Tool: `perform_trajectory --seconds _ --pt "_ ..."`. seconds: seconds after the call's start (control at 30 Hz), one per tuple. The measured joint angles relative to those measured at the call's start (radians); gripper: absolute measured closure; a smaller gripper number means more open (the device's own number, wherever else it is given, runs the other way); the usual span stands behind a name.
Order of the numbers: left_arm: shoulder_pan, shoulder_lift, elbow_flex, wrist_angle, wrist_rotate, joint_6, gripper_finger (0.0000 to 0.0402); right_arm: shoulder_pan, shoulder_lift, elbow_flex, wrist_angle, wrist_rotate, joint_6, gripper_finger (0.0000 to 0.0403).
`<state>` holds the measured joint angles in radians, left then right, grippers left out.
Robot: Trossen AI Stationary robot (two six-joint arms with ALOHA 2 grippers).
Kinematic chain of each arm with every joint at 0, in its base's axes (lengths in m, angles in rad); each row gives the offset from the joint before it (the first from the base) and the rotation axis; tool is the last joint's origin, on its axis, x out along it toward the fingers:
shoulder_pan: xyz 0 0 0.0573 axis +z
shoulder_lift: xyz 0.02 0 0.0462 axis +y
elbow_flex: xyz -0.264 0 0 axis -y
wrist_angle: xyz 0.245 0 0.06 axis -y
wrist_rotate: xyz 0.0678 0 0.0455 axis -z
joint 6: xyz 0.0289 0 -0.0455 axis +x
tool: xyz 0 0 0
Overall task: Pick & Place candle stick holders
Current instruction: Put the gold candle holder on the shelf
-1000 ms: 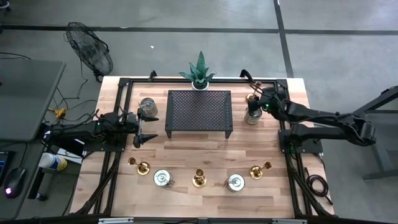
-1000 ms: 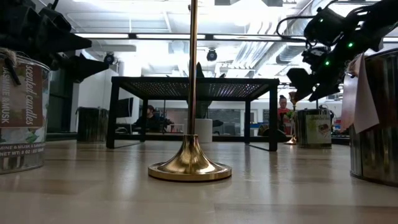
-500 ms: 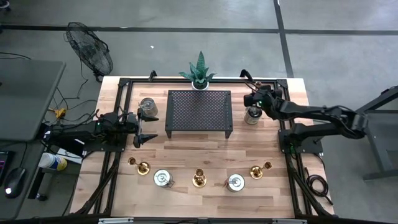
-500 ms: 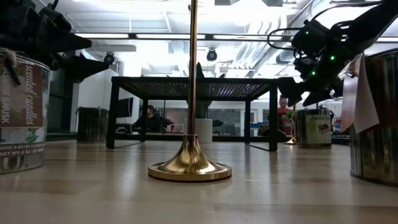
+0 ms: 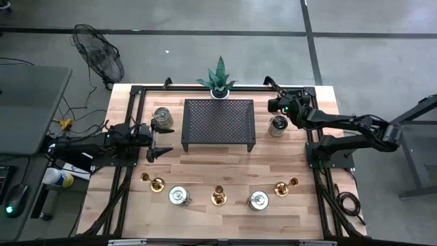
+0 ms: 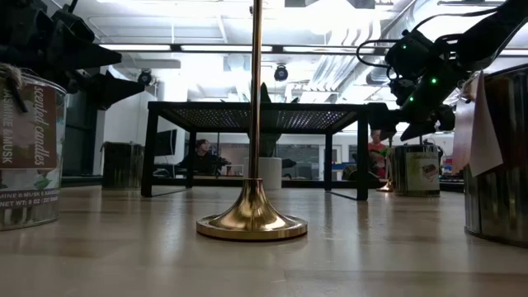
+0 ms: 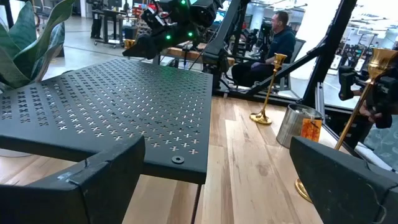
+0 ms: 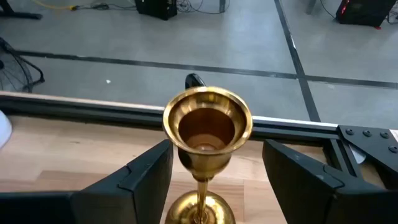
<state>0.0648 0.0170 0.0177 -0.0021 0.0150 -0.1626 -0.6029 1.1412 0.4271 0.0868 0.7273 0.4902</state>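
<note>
At the far right corner of the table, a brass candle stick holder (image 8: 208,134) stands upright between my right gripper (image 8: 214,180)'s fingers (image 8: 146,171), its cup level with them and its round base on the wood below. My jaws stand apart on either side of the stem, not yet clamped; I judge this as the approach to the pick, and the next move calls for lowering a little, closing on the slim stem and lifting straight up.

Just beside it sits a silvery candle tin (image 5: 277,125), close enough to be knocked as I close or lift. Between my two arms stands the black perforated rack (image 5: 218,121), with a spiky green plant in a white pot (image 5: 219,79) behind it; its top seems the likely place to set things, though I cannot be sure.

Along the near edge wait more holders: brass ones (image 5: 218,196) and round tins (image 5: 179,196) in a row. My left gripper (image 5: 162,141) waits at the rack's left side, jaws wide apart and empty, another tin (image 5: 162,116) just beside it.
</note>
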Motion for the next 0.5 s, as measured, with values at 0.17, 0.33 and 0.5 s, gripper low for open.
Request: perform_trajectory --seconds 0.17,0.33,0.5 --pt "0.000 0.000 0.000 0.000 0.000 0.000 0.0009 0.000 0.000 0.000 0.050 -0.032 -0.048 0.0162" --pt "0.000 0.000 0.000 0.000 0.000 0.000 0.0009 0.000 0.000 0.000 0.061 -0.061 -0.103 0.0162" --pt "0.000 0.000 0.000 0.000 0.000 0.000 0.0009 -0.026 0.008 0.000 0.061 -0.050 -0.092 0.0162"
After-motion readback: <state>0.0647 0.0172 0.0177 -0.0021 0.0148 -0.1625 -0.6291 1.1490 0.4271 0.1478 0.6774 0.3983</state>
